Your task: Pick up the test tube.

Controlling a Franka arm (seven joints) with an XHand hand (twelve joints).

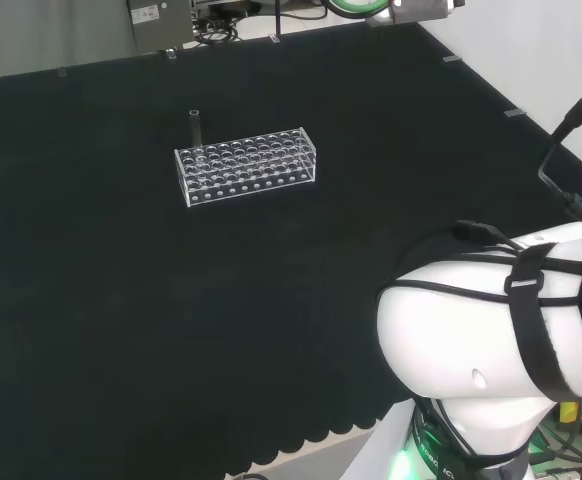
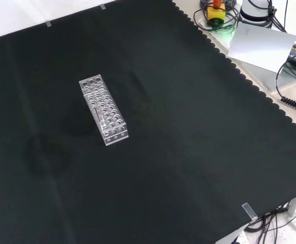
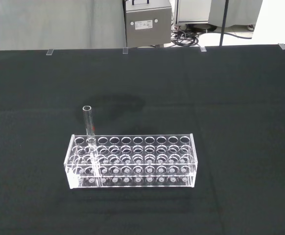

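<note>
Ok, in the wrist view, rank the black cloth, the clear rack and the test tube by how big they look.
1. black cloth, largest by far
2. clear rack
3. test tube, standing upright in the rack, smallest

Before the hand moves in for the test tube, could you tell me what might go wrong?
The test tube is clear glass against black cloth, so it is hard to see and the approach could miss it. It stands upright at one end of the light clear rack; a sideways nudge could drag or tip the rack.
</note>
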